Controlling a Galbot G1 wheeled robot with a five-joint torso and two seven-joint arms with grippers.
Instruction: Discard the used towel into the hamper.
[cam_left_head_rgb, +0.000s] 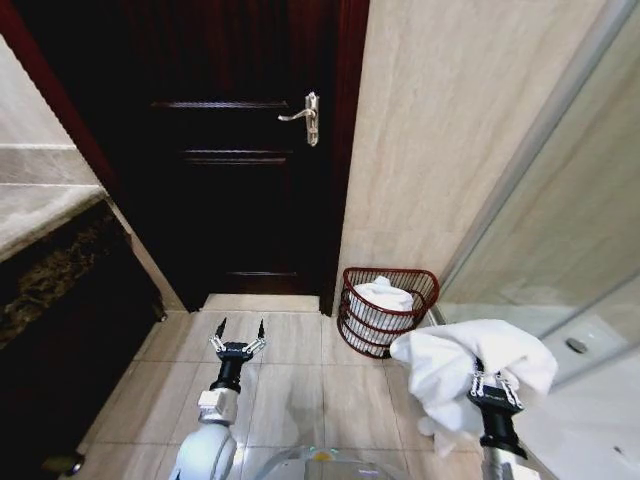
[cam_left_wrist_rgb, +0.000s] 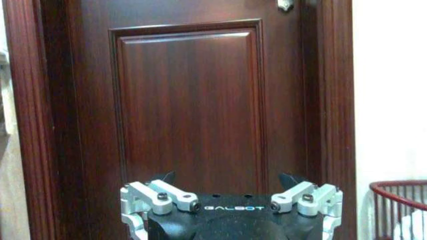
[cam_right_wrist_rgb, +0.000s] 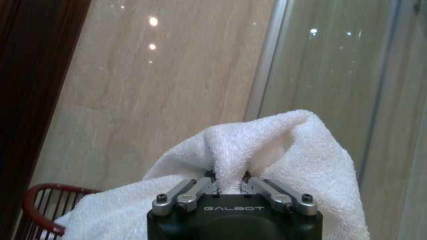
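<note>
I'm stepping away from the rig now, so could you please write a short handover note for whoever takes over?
Right gripper: shut on the white towel, held up in the air, to the right of the hamper.
Left gripper: open, empty, idle, facing the door.
Hamper: on the floor by the wall, already holding another white towel.
Done: towel picked up.
Left: bring it over the hamper and release.
</note>
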